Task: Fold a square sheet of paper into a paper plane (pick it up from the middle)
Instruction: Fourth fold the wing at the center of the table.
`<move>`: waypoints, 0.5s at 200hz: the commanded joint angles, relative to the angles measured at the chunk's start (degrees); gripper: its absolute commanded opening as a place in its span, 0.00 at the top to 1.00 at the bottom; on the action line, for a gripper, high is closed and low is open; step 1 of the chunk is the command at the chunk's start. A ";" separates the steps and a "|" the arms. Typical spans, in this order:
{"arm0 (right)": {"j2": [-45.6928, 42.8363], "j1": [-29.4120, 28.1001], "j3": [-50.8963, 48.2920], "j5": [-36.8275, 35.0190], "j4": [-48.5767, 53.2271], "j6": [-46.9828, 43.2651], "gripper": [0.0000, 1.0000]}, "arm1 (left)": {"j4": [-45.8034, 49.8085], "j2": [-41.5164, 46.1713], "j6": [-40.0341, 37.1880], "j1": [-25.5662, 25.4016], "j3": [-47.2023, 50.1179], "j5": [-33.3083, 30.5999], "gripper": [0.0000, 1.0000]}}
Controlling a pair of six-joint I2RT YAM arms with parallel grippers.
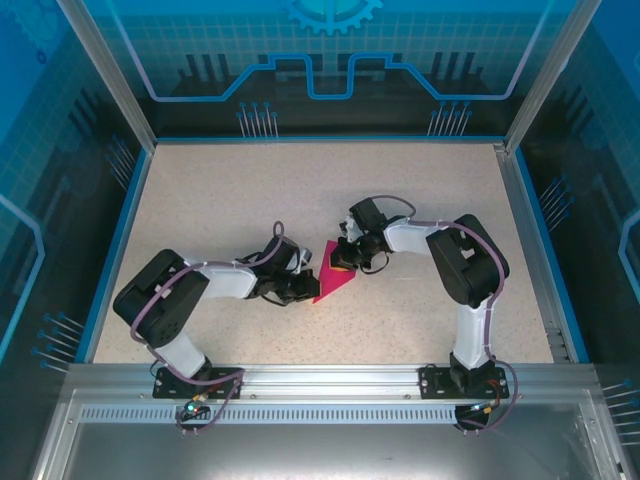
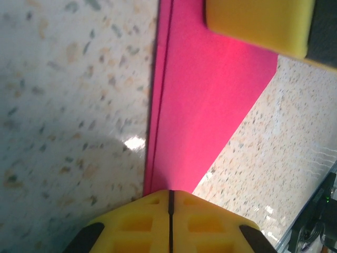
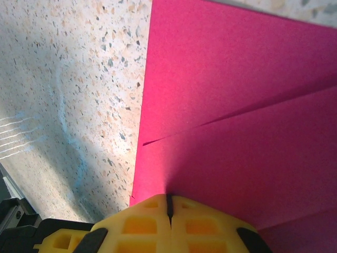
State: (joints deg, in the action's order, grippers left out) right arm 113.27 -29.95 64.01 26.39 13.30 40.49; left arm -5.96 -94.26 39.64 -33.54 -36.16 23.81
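The paper [image 1: 335, 282], part-folded into a pointed magenta wedge, lies flat on the worktop [image 1: 250, 200] between the two sets of jaws, which meet it from opposite sides

Left jaws are closed, fingers pressed together with only a seam between them. The paper's [image 2: 205, 105] narrow end reaches right up to their tips. Its long axis runs straight ahead of them, with a doubled folded edge along the left side and a slanted cut edge falling away to the right. I cannot tell whether that narrow end is nipped or merely pressed under the tips

Right jaws are closed too, resting at the paper's [image 3: 237, 116] wide end. A layered flap edge slants across just ahead of them. Their yellow pad [image 2: 258, 23] sits on the sheet at the far end from the left jaws

So the wedge points toward the left jaws and widens toward the right ones. Both are touching it, and the left is likely better placed to run along the fold line
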 commanded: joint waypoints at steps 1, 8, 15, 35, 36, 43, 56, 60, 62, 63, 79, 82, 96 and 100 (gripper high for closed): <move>6.08 0.09 -3.42 -10.38 7.49 0.60 0.96 | 15.10 1.14 -3.15 -0.32 3.55 -0.77 0.93; 5.99 0.14 -3.49 -10.34 7.28 0.68 0.96 | 16.40 1.62 -3.54 -0.30 3.55 -0.95 0.93; 5.91 0.11 -3.52 -10.31 7.19 0.81 0.96 | 17.04 2.13 -3.86 -0.37 3.55 -0.97 0.93; 5.55 0.08 -3.48 -10.36 6.98 0.91 0.96 | 18.85 3.45 -5.12 -0.54 3.09 -0.41 0.93; 5.55 0.07 -3.51 -10.34 6.99 0.86 0.97 | 19.00 3.50 -5.33 -0.55 3.01 -0.38 0.93; 5.49 0.09 -3.45 -10.28 7.00 0.91 0.96 | 19.79 3.74 -6.37 -0.63 2.54 0.03 0.93; 5.29 -0.01 -3.20 -10.28 7.08 0.84 0.96 | 21.02 4.07 -8.14 -0.57 1.45 0.31 0.93; 5.21 -0.02 -3.04 -10.22 7.17 0.84 0.97 | 21.40 4.15 -8.52 -0.61 1.10 0.33 0.93; 5.20 -0.02 -2.98 -10.24 7.18 0.82 0.97 | 21.60 4.16 -8.63 -0.64 0.92 0.26 0.93; 5.20 -0.02 -2.98 -10.24 7.18 0.82 0.97 | 21.64 4.21 -8.71 -0.60 0.83 0.18 0.93; 4.33 -0.06 -2.50 -9.71 6.88 0.73 0.96 | 21.99 4.81 -8.99 -0.58 -0.94 -0.46 0.93; 4.05 -0.10 -2.42 -9.52 6.79 0.73 0.96 | 21.86 5.03 -8.80 -0.63 -1.34 -0.59 0.93; 2.22 -0.19 -1.80 -8.41 5.95 0.81 0.96 | 21.08 6.18 -7.55 -0.42 -3.23 -1.62 0.92; 1.52 -0.21 -1.63 -8.06 5.60 0.87 0.95 | 20.69 6.54 -7.08 -0.38 -3.74 -2.04 0.91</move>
State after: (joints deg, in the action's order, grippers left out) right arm 113.06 -29.98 64.05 26.35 13.32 40.75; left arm 8.58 -89.91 32.99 -33.58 -37.23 23.55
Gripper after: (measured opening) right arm 0.045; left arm 0.078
